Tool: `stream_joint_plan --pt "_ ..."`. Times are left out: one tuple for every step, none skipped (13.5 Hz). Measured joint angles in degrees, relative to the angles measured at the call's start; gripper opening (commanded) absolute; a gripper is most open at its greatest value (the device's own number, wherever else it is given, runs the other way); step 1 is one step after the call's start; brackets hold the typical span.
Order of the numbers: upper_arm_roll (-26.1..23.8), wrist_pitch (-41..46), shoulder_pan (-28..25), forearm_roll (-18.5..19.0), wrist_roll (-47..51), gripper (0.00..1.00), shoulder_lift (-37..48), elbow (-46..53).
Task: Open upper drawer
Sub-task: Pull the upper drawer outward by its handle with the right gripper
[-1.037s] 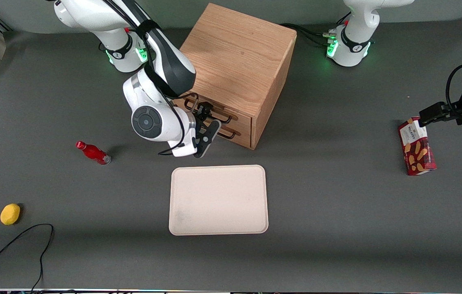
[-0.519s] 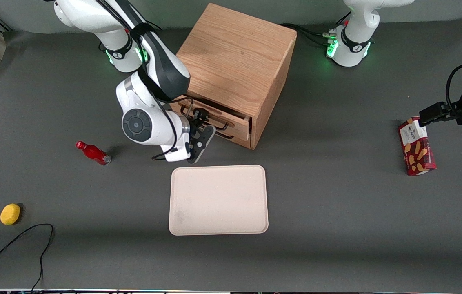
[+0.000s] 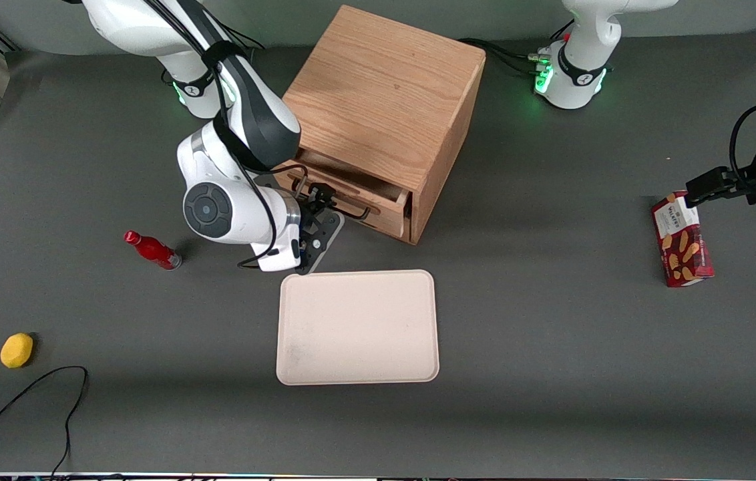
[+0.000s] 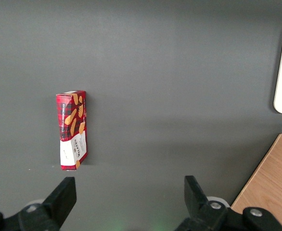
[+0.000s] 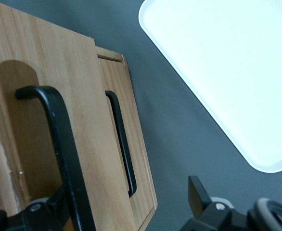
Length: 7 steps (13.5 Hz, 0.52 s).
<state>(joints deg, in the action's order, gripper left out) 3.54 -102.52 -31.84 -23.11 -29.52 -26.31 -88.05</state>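
The oak cabinet (image 3: 385, 100) stands at the middle of the table, well away from the front camera. Its upper drawer (image 3: 378, 197) is pulled partly out, showing a dark gap under the cabinet top. My right gripper (image 3: 319, 200) is at the drawer's black wire handle (image 3: 351, 212). In the right wrist view the gripper (image 5: 129, 195) is open, fingers spread wide. The upper handle (image 5: 59, 134) runs close beside one finger (image 5: 59, 209), and the upper drawer front (image 5: 83, 110) sits forward of the lower drawer (image 5: 141, 163).
A cream tray (image 3: 358, 327) lies on the table in front of the cabinet, close to the gripper. A red bottle (image 3: 151, 249), a yellow fruit (image 3: 17, 350) and a black cable (image 3: 31, 394) lie toward the working arm's end. A red biscuit box (image 3: 682, 240) lies toward the parked arm's end.
The right arm has drawn back from the cabinet toward the tray and its own end, and the upper drawer has slid out with it, from nearly closed to partly open.
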Motion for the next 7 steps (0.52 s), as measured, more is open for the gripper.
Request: stream_joint_plan --pt "0.0 0.0 0.1 0.0 -0.3 1.0 -0.3 0.4" --pt "0.0 0.0 0.1 0.0 -0.4 1.0 -0.5 0.6" --pt "0.0 0.0 0.3 0.0 -0.4 1.0 -0.7 0.8" --pt "0.0 0.0 0.6 0.0 -0.5 1.0 -0.9 1.1" --pt "0.0 0.0 1.1 0.0 -0.7 1.0 -1.2 1.4" --pt "0.1 0.0 1.4 0.0 -1.3 1.0 -1.4 1.7" --pt "0.1 0.0 1.8 0.0 -1.7 1.0 -1.7 2.0"
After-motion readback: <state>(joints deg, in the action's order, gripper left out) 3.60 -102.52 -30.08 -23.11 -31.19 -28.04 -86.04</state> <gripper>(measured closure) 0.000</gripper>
